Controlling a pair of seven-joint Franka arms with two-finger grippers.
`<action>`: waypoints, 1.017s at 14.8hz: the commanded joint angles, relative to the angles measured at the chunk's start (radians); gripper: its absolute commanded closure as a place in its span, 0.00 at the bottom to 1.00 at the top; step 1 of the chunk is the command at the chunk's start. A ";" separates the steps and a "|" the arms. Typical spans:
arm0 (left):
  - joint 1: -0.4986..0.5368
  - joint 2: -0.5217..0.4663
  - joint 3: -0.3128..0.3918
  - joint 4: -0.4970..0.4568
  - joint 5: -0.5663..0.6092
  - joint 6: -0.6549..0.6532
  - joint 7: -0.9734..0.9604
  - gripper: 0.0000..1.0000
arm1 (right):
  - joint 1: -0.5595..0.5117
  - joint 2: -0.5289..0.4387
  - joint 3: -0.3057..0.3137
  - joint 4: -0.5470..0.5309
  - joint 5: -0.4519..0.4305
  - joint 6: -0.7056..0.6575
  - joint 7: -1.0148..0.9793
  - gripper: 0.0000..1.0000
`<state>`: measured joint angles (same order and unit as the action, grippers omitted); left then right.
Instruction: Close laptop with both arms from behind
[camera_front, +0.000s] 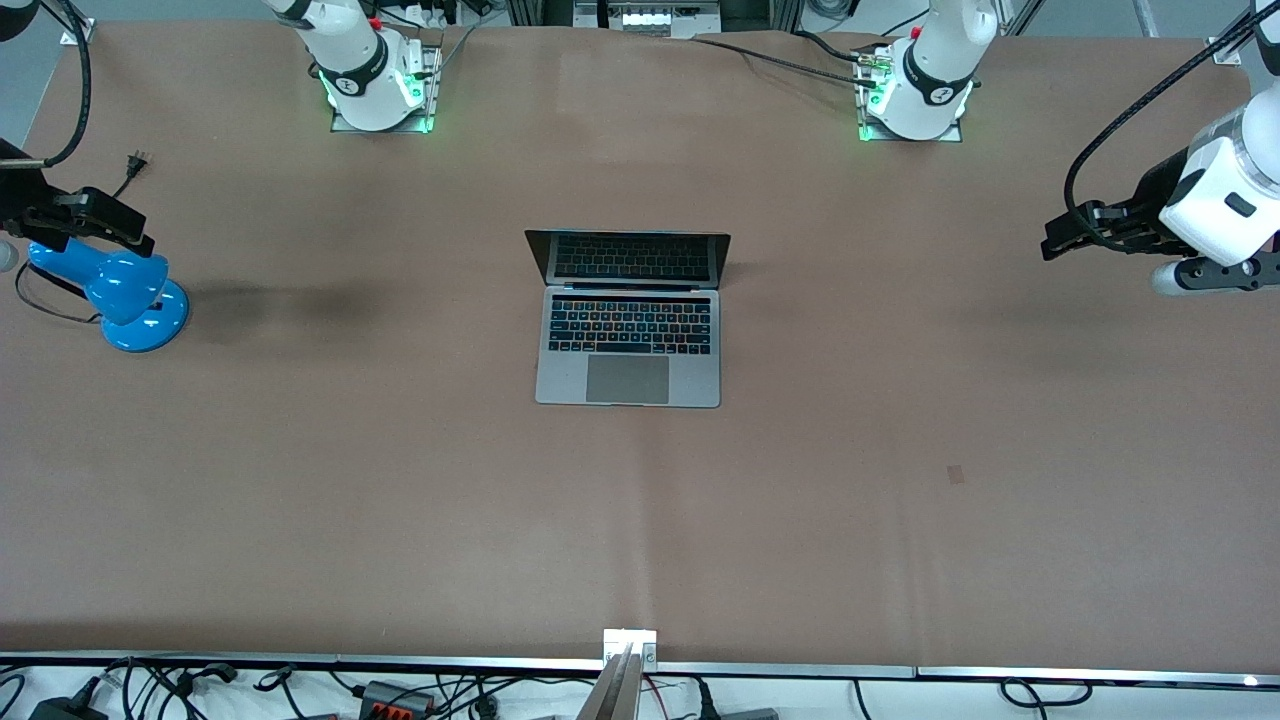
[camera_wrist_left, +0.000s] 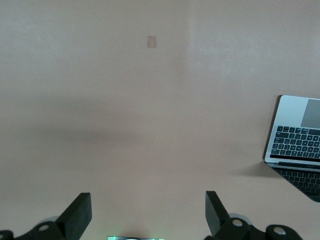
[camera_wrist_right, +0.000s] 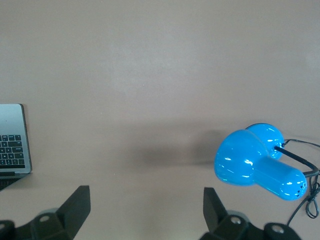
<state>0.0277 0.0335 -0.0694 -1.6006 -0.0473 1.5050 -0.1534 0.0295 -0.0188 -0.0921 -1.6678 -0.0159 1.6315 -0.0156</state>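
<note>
A slim silver-grey metal laptop (camera_front: 628, 330) sits open in the middle of the big brown desk (camera_front: 900, 480). Its dark screen stands up on the side toward the robot bases, and its black keys and grey trackpad face up.

The left pincer (camera_wrist_left: 147, 212) hangs in the air over the left arm's end of the desk, well apart from the laptop. Its two black fingers (camera_wrist_left: 80, 212) are spread wide with nothing between them.

The right pincer (camera_wrist_right: 145, 212) hangs over the right arm's end of the desk, above a shiny blue plastic desk lamp (camera_front: 115, 295). Its fingers are spread wide too and hold nothing.
</note>
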 joint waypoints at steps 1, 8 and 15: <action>-0.011 -0.015 0.010 -0.006 0.012 -0.012 0.000 0.00 | 0.001 -0.029 0.000 -0.030 -0.001 -0.001 -0.004 0.00; -0.011 -0.015 0.010 -0.004 0.015 -0.012 0.043 0.41 | 0.004 -0.023 0.002 -0.029 -0.001 -0.001 -0.003 0.00; -0.008 -0.015 0.019 -0.009 0.003 -0.051 0.058 1.00 | 0.024 -0.018 0.003 -0.029 0.001 -0.006 0.002 0.88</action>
<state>0.0278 0.0335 -0.0625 -1.6006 -0.0473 1.4699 -0.1240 0.0341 -0.0188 -0.0908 -1.6745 -0.0155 1.6291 -0.0156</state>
